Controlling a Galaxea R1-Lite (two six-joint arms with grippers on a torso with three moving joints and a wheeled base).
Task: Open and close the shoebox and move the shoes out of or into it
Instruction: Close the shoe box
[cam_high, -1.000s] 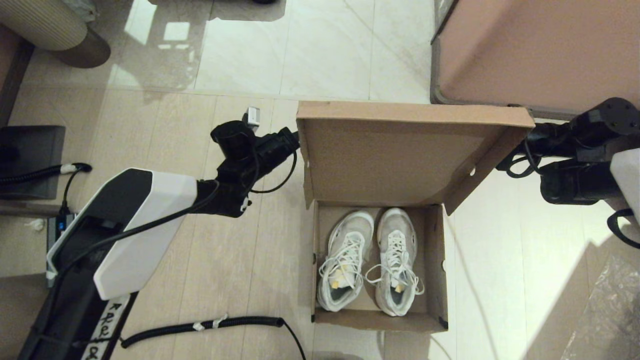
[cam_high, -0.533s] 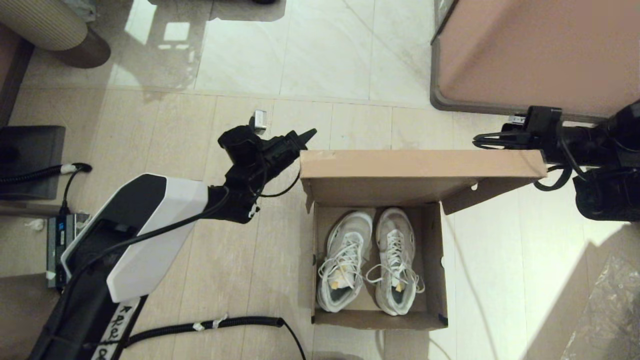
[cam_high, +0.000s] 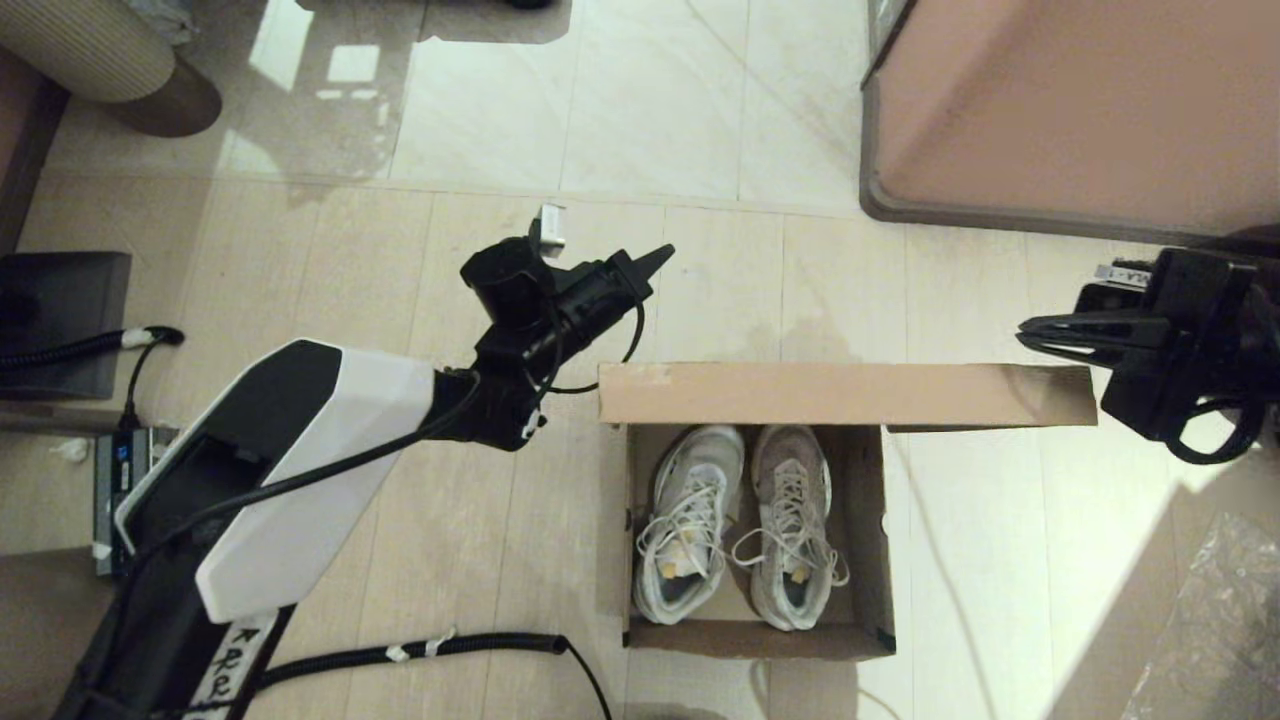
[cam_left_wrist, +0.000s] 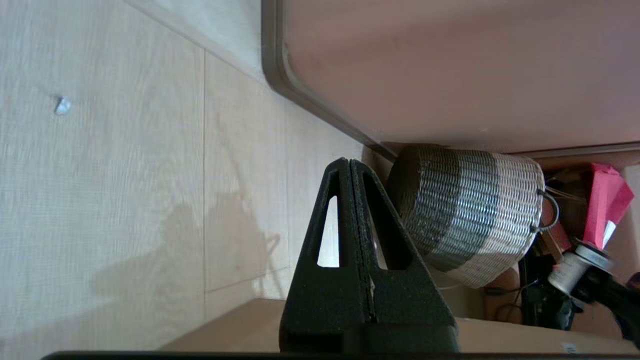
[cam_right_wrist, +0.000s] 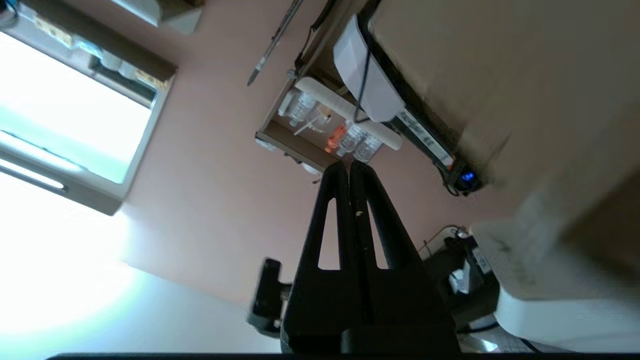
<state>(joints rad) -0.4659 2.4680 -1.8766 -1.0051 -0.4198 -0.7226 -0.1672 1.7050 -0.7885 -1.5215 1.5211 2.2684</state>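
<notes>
So the shoebox (cam_high: 755, 540) sits on the floor with its lid (cam_high: 845, 394) standing roughly on edge at the back, and both white sneakers (cam_high: 740, 525) are inside side by side. Left gripper (cam_high: 655, 260) is pinched shut on nothing, up by the lid's left corner. Right gripper (cam_high: 1030, 333), also clamped shut and empty, is just off the right corner. Looks like the lid-closing step; next it'd need both pushing the lid down evenly.
</notes>
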